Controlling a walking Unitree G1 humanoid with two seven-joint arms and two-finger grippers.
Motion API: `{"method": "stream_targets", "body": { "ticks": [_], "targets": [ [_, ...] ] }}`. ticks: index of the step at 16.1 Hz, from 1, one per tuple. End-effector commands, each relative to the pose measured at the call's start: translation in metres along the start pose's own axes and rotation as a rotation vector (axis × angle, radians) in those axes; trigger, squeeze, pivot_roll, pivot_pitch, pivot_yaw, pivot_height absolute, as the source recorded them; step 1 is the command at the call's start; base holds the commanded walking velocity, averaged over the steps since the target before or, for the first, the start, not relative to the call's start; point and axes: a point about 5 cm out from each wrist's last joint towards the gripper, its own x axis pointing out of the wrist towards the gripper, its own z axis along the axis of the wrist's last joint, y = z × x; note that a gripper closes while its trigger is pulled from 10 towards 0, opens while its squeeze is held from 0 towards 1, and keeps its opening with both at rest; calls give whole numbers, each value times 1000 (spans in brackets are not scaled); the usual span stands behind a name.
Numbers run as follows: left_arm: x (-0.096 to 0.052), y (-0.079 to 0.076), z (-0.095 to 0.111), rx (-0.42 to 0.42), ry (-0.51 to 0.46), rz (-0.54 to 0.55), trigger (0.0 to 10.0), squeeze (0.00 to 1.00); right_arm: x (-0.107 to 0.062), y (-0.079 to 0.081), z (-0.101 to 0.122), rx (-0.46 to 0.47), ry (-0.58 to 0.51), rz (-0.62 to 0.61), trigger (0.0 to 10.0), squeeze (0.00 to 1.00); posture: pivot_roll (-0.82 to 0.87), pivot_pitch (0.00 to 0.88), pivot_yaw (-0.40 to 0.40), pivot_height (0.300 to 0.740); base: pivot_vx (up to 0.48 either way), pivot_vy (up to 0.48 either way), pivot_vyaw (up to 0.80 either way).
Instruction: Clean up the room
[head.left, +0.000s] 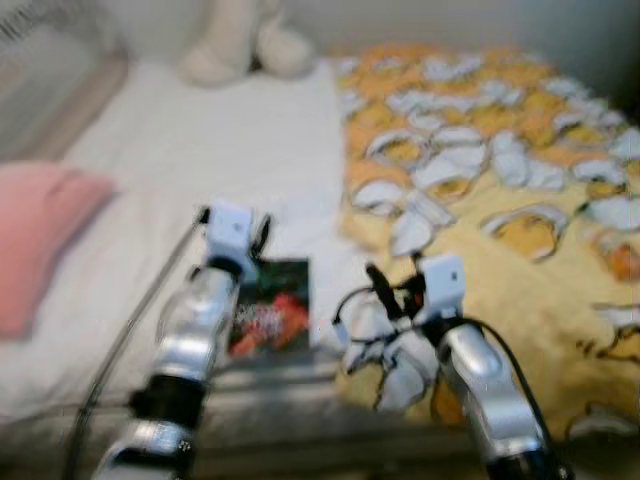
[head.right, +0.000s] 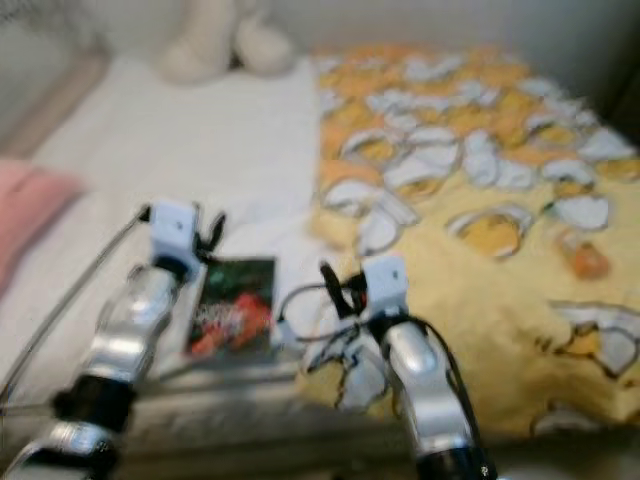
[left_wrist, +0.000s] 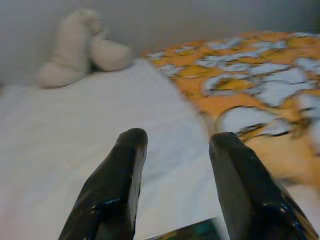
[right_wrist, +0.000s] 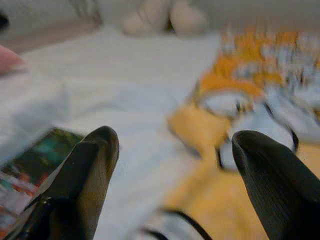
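Observation:
A dark book (head.left: 272, 305) with a red picture on its cover lies flat on the white sheet (head.left: 220, 140), near the bed's front edge. My left gripper (left_wrist: 175, 145) is open and hovers just past the book's far left corner, with nothing between its fingers. My right gripper (right_wrist: 175, 140) is also open and empty. It hangs over the folded edge of the yellow and orange patterned blanket (head.left: 520, 180), to the right of the book. One corner of the book (right_wrist: 30, 170) appears in the right wrist view. The pictures are blurred.
A pink pillow (head.left: 35, 225) rests on the left side of the bed. A cream plush toy (head.left: 245, 40) sits at the far side of the bed by the wall. The blanket covers the right half of the bed.

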Motion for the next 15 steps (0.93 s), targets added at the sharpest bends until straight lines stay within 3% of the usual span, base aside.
{"method": "stream_targets", "body": {
  "ticks": [1,7,8,10,11,15],
  "targets": [
    [-2,16,2,5,-2,50,10000,0,7,7,4,55,15,50,10000,8,-94,0,34,740,0,0,0],
    [-18,24,-4,32,25,72,10000,0,21,31,-28,251,190,157,10000,12,-36,45,38,740,0,0,0],
    [-25,28,-6,32,40,67,10000,0,25,39,-37,315,242,180,10000,8,-6,86,42,740,0,480,0],
    [-33,35,-4,73,35,81,10000,0,27,47,-44,339,277,194,10000,12,12,113,45,740,0,480,0],
    [-40,41,-2,93,38,94,10000,0,30,50,-48,394,301,188,10000,8,42,163,51,740,0,0,0],
    [-56,52,4,97,56,131,10000,0,39,55,-53,369,321,159,10000,12,71,269,50,740,0,0,0]
  ]
}}
